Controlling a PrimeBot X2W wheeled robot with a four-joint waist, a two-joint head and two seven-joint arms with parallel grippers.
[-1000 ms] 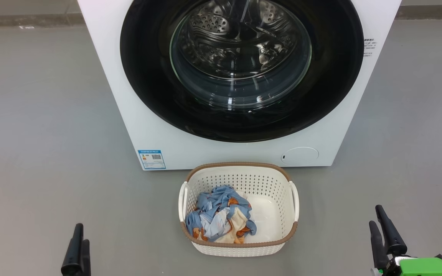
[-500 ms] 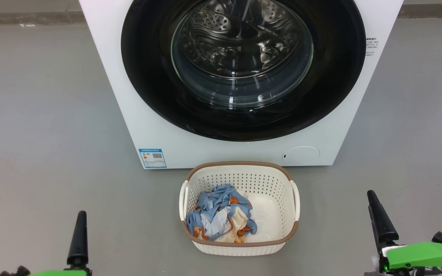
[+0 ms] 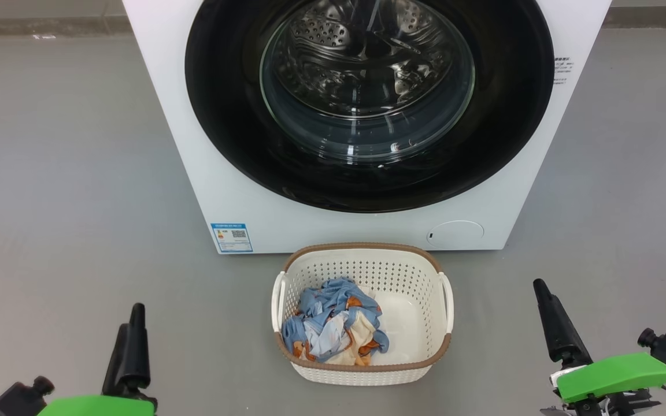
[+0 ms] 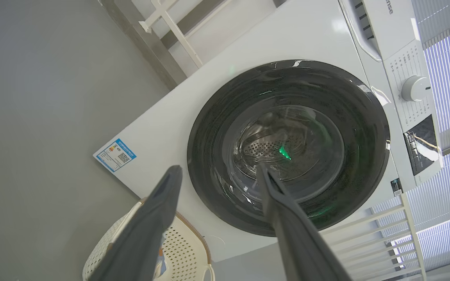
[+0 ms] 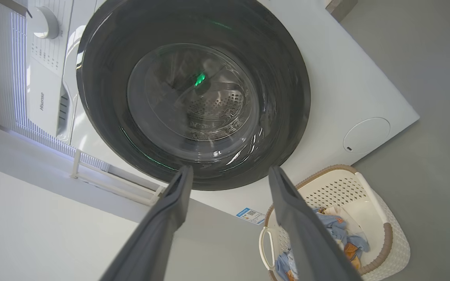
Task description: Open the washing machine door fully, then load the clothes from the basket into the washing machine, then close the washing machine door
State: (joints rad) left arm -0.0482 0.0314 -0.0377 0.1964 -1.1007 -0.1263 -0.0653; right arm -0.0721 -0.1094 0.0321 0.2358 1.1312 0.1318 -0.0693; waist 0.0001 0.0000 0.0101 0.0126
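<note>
Gripping washing machine door [image 3: 367, 92]: stiff, glossy, likely slippery; take its rim (upper centre).
Left gripper [image 4: 218, 168], right gripper [image 5: 231, 168]: spread, empty.

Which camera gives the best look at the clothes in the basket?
The head view: it looks down into the basket, so the whole pile of clothes shows uncovered. The right wrist view has them partly hidden by the right gripper; the left wrist view shows a blue sliver beside the left gripper.
</note>
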